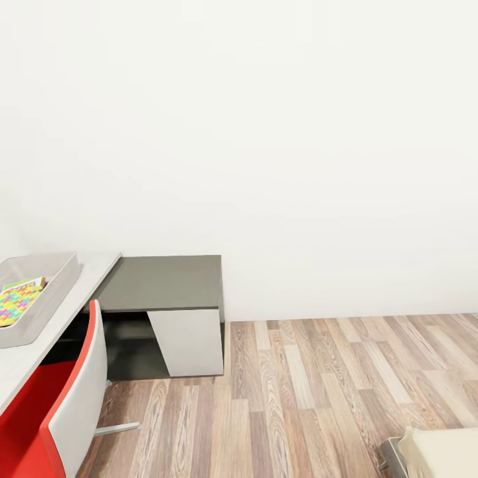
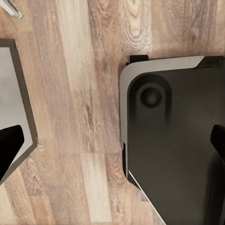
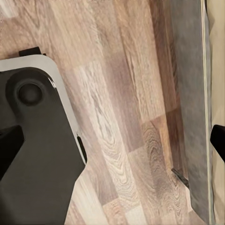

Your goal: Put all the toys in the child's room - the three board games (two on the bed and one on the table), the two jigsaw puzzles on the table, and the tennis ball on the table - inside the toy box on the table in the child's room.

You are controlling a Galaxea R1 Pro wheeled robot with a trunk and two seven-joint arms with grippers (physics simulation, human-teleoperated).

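Toy box (image 1: 40,292): shallow grey bin at the far left of the head view, resting on the table (image 1: 60,332); cut off by the frame edge.
Jigsaw puzzle (image 1: 18,302): bright yellow, pink, green and blue pieces, lying inside the toy box; already stowed, by the look of it.
Chair (image 1: 63,405): red seat with grey shell, pulled up just beside the table's near edge.
Cabinet (image 1: 166,312): lower dark grey unit with a pale slanted panel, butting the table's right end, against the white wall.
Floor (image 1: 299,392): wood planks, bare across the middle of the head view.
Bed (image 1: 438,451): only a beige corner with a grey edge at bottom right; no game boxes visible on that part.
Left gripper (image 2: 117,145): dark fingertips at both side edges of the left wrist view, spread wide, nothing between them; the floor and the robot's dark base (image 2: 178,140) below.
Right gripper (image 3: 112,143): fingertips likewise far apart and empty; the floor, the base and the grey bed frame (image 3: 190,103) beneath.
Step in hand: probably travelling between table and bed with empty hands, turned towards neither.
Next move: likely a turn right towards the bed to bring the board games there into view, then a reach; a turn left would serve for what remains on the table. Cannot tell how many toys are left.
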